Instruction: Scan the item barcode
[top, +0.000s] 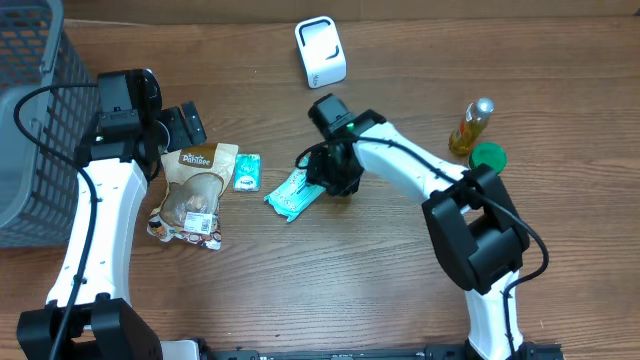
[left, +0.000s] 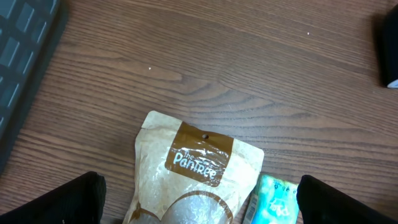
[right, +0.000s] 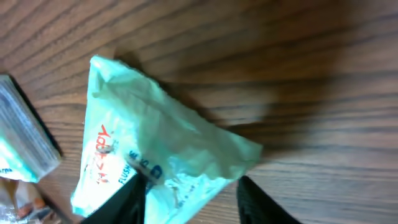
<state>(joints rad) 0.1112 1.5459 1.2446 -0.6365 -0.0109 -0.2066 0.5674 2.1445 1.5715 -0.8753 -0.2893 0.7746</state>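
the overhead camera looks straight down from high up, taking in the whole table (top: 300, 300) and both arms. the left wrist camera looks down from close, the brown pouch (left: 193, 180) between its jaws. the right wrist camera sits closer still, the teal packet (right: 155, 143) reaching between its jaws. overhead shares both; a small teal pack (left: 273, 202) edges each wrist view.

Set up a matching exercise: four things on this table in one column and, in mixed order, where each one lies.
Things:
1. white scanner
2. brown pouch
3. green lid
4. grey basket

Places:
A. at the table's left edge
B. right beside the yellow bottle
C. far side of the table, near the middle
D. next to the small teal packet

Pairs: 1-C, 2-D, 3-B, 4-A
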